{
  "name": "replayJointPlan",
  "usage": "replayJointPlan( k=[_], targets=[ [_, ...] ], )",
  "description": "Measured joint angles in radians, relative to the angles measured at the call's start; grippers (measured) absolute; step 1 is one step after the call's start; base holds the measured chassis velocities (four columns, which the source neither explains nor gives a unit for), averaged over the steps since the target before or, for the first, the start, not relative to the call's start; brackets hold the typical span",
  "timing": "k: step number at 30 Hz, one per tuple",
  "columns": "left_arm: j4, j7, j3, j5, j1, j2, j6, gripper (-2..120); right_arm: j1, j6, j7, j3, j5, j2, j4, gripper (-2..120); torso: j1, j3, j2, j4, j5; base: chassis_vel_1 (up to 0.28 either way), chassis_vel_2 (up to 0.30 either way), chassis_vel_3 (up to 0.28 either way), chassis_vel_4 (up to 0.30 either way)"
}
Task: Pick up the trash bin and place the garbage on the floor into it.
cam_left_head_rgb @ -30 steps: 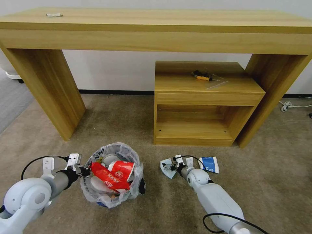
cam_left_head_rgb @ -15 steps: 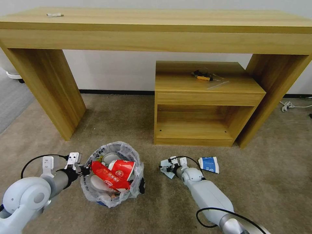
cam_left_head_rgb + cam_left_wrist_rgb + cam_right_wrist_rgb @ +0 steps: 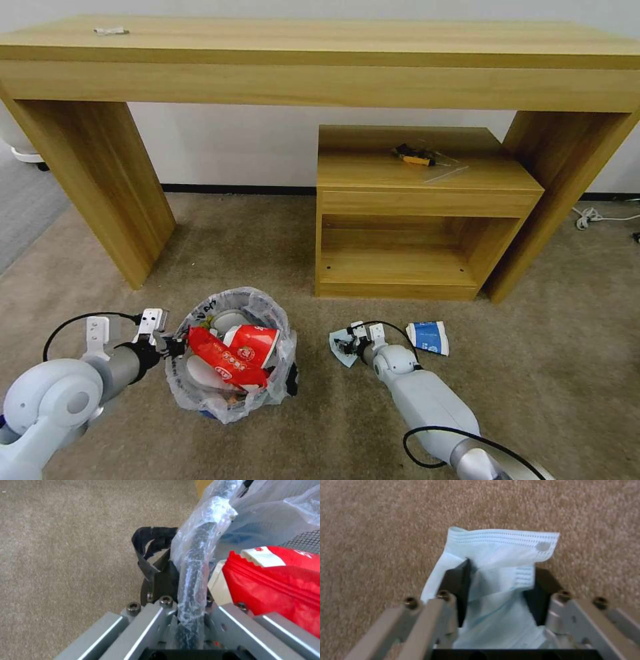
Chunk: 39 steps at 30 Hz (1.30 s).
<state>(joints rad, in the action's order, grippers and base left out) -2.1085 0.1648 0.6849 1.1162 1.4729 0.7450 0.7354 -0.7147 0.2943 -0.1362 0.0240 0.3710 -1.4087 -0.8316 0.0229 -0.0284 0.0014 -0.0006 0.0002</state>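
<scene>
Since a second ago my right gripper (image 3: 500, 600) has closed in around the mask (image 3: 506, 552), fingers gathering it; left gripper (image 3: 186, 597) stays clamped on the bin (image 3: 230, 400) rim.

We cannot read the black print on the bag of the trash bin (image 3: 230, 353), because it is too small. The red wrapper (image 3: 223, 359) and red cup (image 3: 252, 343) cover most of what lies inside, and at the wrapper's 9 o'clock side the fingers of the left gripper (image 3: 175, 347) hide part of the bag. The right gripper (image 3: 343, 347) covers part of the light-blue mask (image 3: 341, 353).
</scene>
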Motion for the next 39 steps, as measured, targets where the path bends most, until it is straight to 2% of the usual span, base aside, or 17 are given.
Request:
replayJointPlan(
  k=[1,4,7,9,12,14,15,17,21,23,25,26,29,33,35,37,39],
  targets=[
    [-0.002,0.0,0.001,0.001,0.0,-0.001,0.0,0,-0.005,-0.005,0.001,0.0,0.0,0.005,-0.009,27,0.0,0.0,0.0,0.0,0.0,0.0,0.0,0.0,0.0],
    [-0.005,0.0,0.001,0.001,0.001,-0.002,0.0,0,-0.011,-0.012,0.003,0.001,0.001,0.01,-0.022,21,0.0,0.0,0.0,-0.0001,0.0,0.0,0.0,0.0,0.0],
    [-0.015,0.002,0.002,0.002,0.004,-0.002,0.0,0,-0.039,-0.029,0.008,0.019,0.005,0.032,-0.097,4,0.0,0.0,0.0,-0.0001,0.0002,0.0,0.0,0.0,0.0],
    [-0.019,0.004,0.002,0.002,0.005,-0.002,0.0,0,-0.054,-0.028,-0.003,0.042,0.006,0.04,-0.145,0,0.0,0.0,0.0,-0.0002,0.0001,0.0,0.0,0.0,0.0],
    [-0.022,0.009,0.001,0.002,0.005,-0.003,0.0,0,-0.077,-0.02,-0.037,0.08,0.005,0.056,-0.224,0,0.0,0.0,0.0,-0.0002,0.0001,0.0,0.0,0.0,0.0],
    [-0.022,0.013,-0.002,0.002,0.002,-0.003,0.0,0,-0.094,-0.03,-0.076,0.092,0.014,0.081,-0.323,0,0.0,0.0,0.0,-0.0004,0.0001,0.0,0.0,0.0,0.0],
    [-0.022,0.013,-0.002,0.002,0.002,-0.003,0.0,0,-0.094,-0.03,-0.076,0.092,0.014,0.081,-0.323,0,0.0,0.0,0.0,-0.0004,0.0001,0.0,0.0,0.0,0.0],
    [-0.021,0.015,-0.007,0.0,0.001,-0.002,0.0,0,-0.1,-0.049,-0.107,0.097,0.014,0.102,-0.431,0,0.0,0.0,0.0,-0.0002,0.0,0.0,0.0,0.0,0.0],
    [-0.02,0.02,-0.015,-0.006,0.001,0.002,0.0,0,-0.104,-0.042,-0.128,0.083,0.03,0.142,-0.589,0,0.0,0.0,0.0,-0.0001,-0.0001,0.0,0.0,0.0,0.0],
    [-0.02,0.021,-0.017,-0.006,0.0,0.002,0.0,0,-0.103,-0.039,-0.134,0.079,0.032,0.151,-0.615,0,0.0,0.0,0.0,-0.0001,-0.0001,0.0,0.0,0.0,0.0],
    [-0.018,0.027,-0.028,-0.005,-0.008,0.003,0.0,0,-0.079,-0.004,-0.157,0.053,0.074,0.193,-0.754,0,0.0,0.0,0.0,-0.0003,0.0,0.0,0.0,0.0,0.0],
    [-0.018,0.027,-0.028,-0.005,-0.008,0.003,0.0,0,-0.079,-0.004,-0.157,0.053,0.074,0.193,-0.754,0,0.0,0.0,0.0,-0.0003,0.0,0.0,0.0,0.0,0.0],
    [-0.004,0.036,-0.051,-0.005,-0.024,0.001,0.0,0,-0.012,0.068,-0.17,0.005,0.164,0.236,-0.907,0,0.0,0.0,0.0,-0.0001,-0.0002,0.0,0.0,0.0,0.0],
    [0.003,0.04,-0.064,-0.005,-0.033,0.001,0.0,0,0.035,0.113,-0.175,-0.037,0.211,0.248,-0.97,0,0.0,0.0,0.0,-0.0002,-0.0002,0.0,0.0,0.0,0.0],
    [0.008,0.045,-0.076,-0.003,-0.04,-0.005,0.0,0,0.083,0.152,-0.178,-0.118,0.243,0.26,-1.016,0,0.0,0.0,0.0,0.0,-0.0003,0.0,0.0,0.0,0.0],
    [0.009,0.046,-0.079,-0.002,-0.041,-0.007,0.0,0,0.091,0.156,-0.178,-0.135,0.246,0.264,-1.022,0,0.0,0.0,0.0,0.0,-0.0003,0.0,0.0,0.0,0.0],
    [0.009,0.055,-0.088,0.028,-0.047,-0.019,0.0,0,0.123,0.166,-0.184,-0.233,0.243,0.279,-1.034,0,0.0,0.0,0.0,0.0,-0.0002,0.0,0.0,0.0,0.0]
  ],
)
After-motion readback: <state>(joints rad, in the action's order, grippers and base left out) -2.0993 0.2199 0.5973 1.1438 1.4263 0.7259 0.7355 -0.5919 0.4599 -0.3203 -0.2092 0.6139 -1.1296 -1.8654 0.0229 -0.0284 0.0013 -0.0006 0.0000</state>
